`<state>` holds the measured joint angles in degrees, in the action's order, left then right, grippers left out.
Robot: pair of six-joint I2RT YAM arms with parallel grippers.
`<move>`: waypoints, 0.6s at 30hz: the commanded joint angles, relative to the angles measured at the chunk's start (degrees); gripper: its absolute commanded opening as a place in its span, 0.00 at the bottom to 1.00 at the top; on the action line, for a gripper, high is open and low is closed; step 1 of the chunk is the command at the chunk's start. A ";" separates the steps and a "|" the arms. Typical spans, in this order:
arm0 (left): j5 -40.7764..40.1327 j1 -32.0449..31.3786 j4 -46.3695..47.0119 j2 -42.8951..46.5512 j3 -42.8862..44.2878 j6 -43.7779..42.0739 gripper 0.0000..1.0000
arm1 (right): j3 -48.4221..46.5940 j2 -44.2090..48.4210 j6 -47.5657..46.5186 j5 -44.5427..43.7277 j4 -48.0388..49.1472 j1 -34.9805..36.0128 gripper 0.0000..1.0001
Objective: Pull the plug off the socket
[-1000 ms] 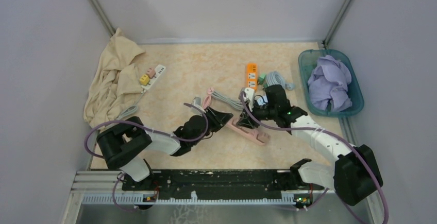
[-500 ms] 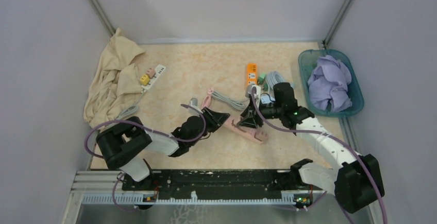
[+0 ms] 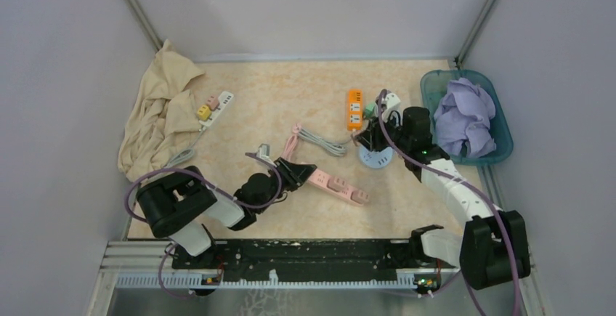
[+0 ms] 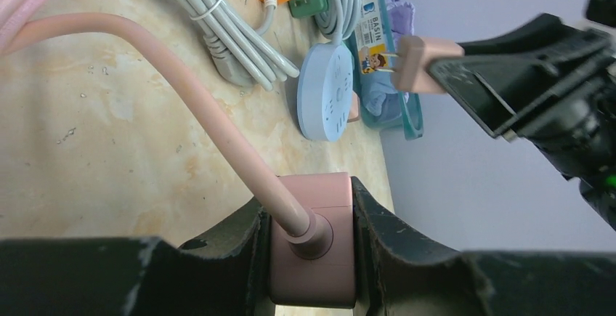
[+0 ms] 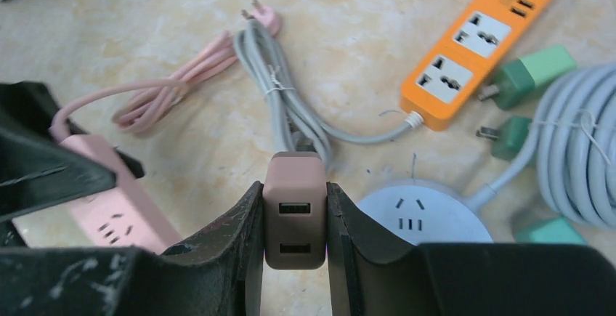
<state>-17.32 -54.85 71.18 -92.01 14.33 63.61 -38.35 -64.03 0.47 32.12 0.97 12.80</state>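
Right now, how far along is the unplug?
Done: the plug is out, its prongs bare in the air, apart from the pink power strip. In hand: the right gripper is shut on the plug; the left gripper clamps the strip's cord end. Left: probably just setting the plug down and releasing.

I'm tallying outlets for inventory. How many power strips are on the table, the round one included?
4: white strip beside the beige cloth, orange strip mid-back, pink strip in the left gripper, round blue strip by the right gripper. Cloth could hide others.
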 commanded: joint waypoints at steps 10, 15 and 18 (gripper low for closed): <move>3.69 0.35 1.17 -3.12 -5.32 -10.53 0.00 | -1.52 -9.74 10.96 -6.36 8.09 -3.96 0.00; 4.12 0.30 2.39 -3.51 -5.98 -10.19 0.00 | -6.10 -16.05 9.77 -3.97 5.75 -3.35 0.08; 4.52 0.36 2.56 -3.44 -5.99 -10.09 0.00 | -9.16 -19.51 9.76 -2.92 5.19 -2.92 0.13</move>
<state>-14.06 -54.59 79.94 -93.56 10.50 60.55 -41.43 -80.88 10.11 26.46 4.14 9.28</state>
